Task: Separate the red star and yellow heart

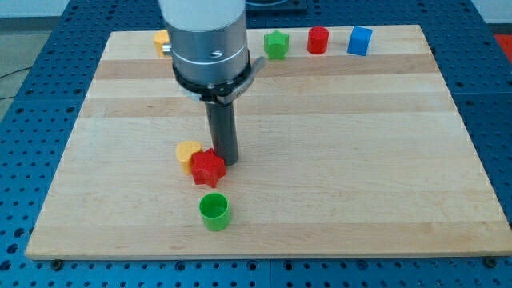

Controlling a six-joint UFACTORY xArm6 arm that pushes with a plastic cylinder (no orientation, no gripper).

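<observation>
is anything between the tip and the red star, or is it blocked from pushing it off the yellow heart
Nothing visible stands between them: my tip sits right against the red star on its upper right. The yellow heart touches the star's left. The green cylinder stands apart, towards the view's bottom.

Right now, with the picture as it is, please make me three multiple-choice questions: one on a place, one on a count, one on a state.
1. Where is my tip?
A. Against the red star, on the view's right of it
B. Beside the blue block
C. On the green cylinder

2. How many red blocks lie on the board?
A. One
B. Two
C. Three

3. The red star and yellow heart are:
A. Far apart
B. Stacked
C. Touching

Answers: 1 A, the rod ends at the star's edge. 2 B, the star plus a red cylinder at the view's top. 3 C, no gap shows between them.
</observation>
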